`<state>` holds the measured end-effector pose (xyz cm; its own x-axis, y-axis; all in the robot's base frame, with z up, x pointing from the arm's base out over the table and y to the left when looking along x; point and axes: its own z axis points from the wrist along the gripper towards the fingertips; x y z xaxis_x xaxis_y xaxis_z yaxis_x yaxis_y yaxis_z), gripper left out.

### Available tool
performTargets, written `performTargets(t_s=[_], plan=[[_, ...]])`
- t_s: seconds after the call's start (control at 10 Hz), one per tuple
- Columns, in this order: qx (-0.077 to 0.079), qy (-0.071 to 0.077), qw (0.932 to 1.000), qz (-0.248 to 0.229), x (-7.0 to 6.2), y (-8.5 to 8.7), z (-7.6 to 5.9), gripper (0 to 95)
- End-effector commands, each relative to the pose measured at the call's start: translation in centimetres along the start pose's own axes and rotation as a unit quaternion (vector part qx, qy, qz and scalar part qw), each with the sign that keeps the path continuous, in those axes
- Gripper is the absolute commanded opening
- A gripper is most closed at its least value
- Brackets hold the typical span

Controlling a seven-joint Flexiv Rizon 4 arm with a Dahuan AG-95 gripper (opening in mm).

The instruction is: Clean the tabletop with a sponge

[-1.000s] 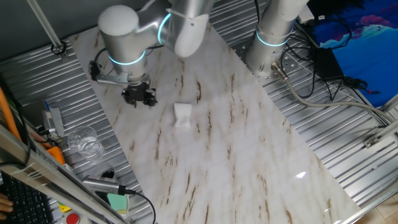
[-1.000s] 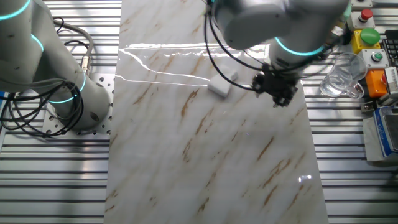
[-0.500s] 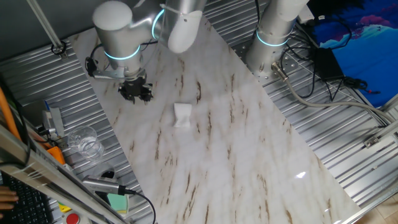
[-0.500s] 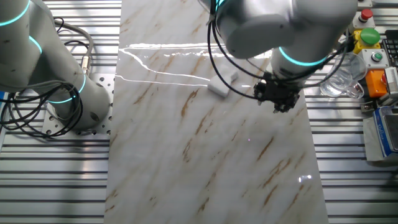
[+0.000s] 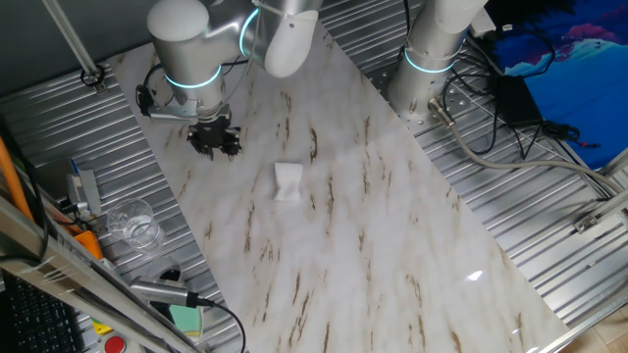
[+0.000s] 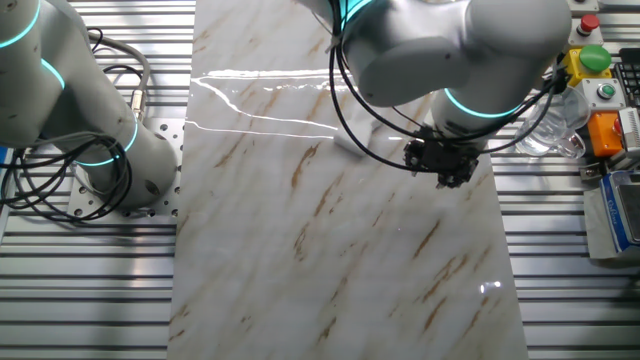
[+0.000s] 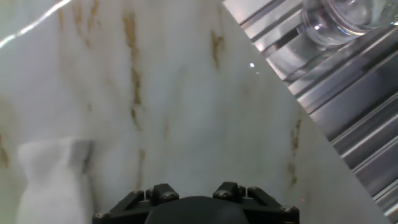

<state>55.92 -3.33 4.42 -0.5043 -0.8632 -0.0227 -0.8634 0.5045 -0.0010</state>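
The sponge [image 5: 287, 180], a small white soft block, lies loose on the marble tabletop [image 5: 392, 226]. My gripper [image 5: 214, 142] hangs just above the slab near its far left edge, to the left of the sponge and apart from it. Its jaws look spread and hold nothing. In the other fixed view the gripper [image 6: 440, 168] is near the slab's right edge [image 6: 300, 250], and my arm's cables cross the sponge. In the hand view the sponge [image 7: 53, 180] lies at the lower left on the slab [image 7: 186, 93]. The gripper's body [image 7: 194, 208] and both fingers show there.
A clear glass cup [image 5: 132, 224] stands on the ribbed metal beside the slab, close to the gripper [image 6: 550, 125] [image 7: 348, 18]. A pale green block with a dark top [image 5: 184, 316] and a button box [image 6: 590, 60] lie nearby. A second arm's base [image 5: 432, 59] stands across the slab.
My gripper has shifted a little along the slab's edge, slightly farther from the sponge. The sponge has not moved.
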Motion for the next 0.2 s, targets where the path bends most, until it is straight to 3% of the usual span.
performTargets(t_s=[0.1,0.2], plan=[[0.000,0.000,1.0000,0.009,0.04,0.04,-0.06,38.0],[0.000,-0.001,0.9999,0.013,0.05,0.04,-0.11,38.0]])
